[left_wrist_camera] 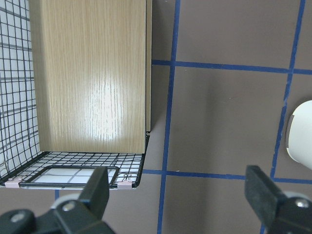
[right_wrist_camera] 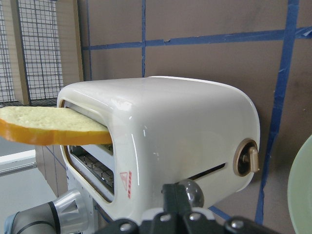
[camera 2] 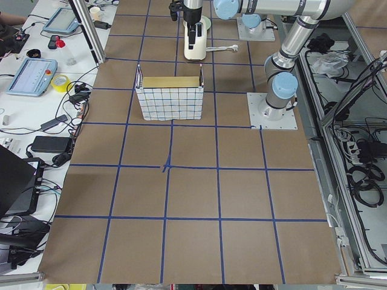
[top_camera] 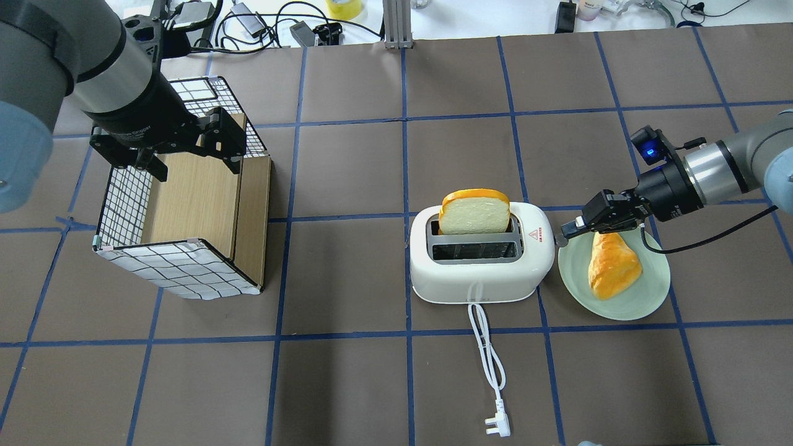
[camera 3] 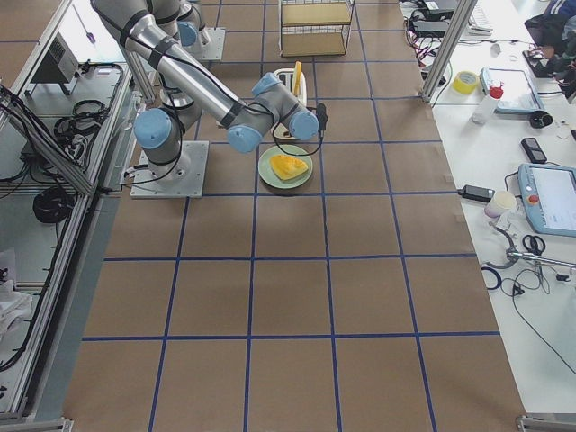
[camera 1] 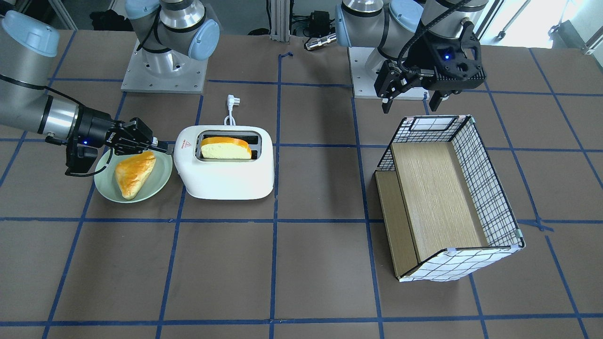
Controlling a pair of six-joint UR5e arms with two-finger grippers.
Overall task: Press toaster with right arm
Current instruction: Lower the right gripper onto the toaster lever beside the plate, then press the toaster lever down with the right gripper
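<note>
The white toaster (camera 1: 226,176) stands mid-table with a bread slice (camera 1: 226,148) upright in its far slot, and its cord (top_camera: 486,359) trails toward the robot. It also shows in the overhead view (top_camera: 477,279) and the right wrist view (right_wrist_camera: 195,131). My right gripper (camera 1: 167,148) is shut, with its tip against the toaster's end wall at the grey lever knob (right_wrist_camera: 191,193); it also shows in the overhead view (top_camera: 565,234). My left gripper (camera 1: 410,101) is open and empty above the near end of the grid-patterned box (camera 1: 485,188).
A green plate (camera 1: 106,188) with a pastry (camera 1: 134,174) lies under my right gripper, just clear of the toaster's end. A round dial (right_wrist_camera: 246,158) sits low on that end wall. The box (top_camera: 186,266) lies open-topped on the robot's left half.
</note>
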